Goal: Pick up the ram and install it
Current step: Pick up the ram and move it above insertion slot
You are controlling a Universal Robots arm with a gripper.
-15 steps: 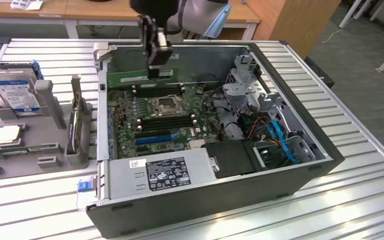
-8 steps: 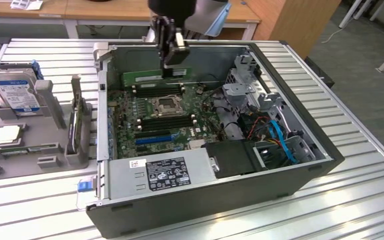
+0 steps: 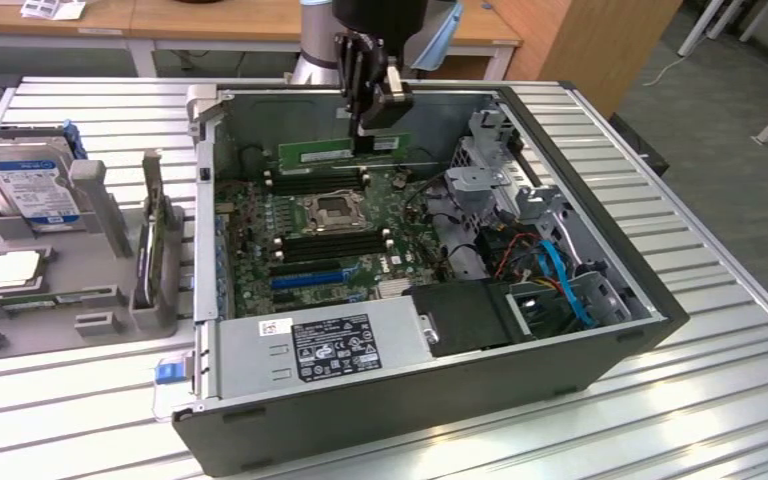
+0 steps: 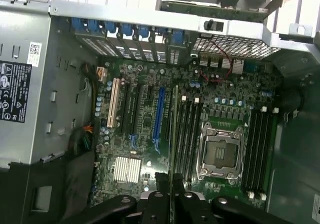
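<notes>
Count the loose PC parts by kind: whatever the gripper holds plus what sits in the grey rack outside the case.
ram, held in the gripper over the open case: 1
hard drive, in the rack: 1
processor chip, in the rack: 1
upright card, in the rack: 1
Total: 4

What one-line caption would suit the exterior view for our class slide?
The claw holds the ram inside the open computer case, above the motherboard.

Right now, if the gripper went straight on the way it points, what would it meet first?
The ram in the gripper would likely touch the memory slots beside the processor socket first; depth unclear.
</notes>
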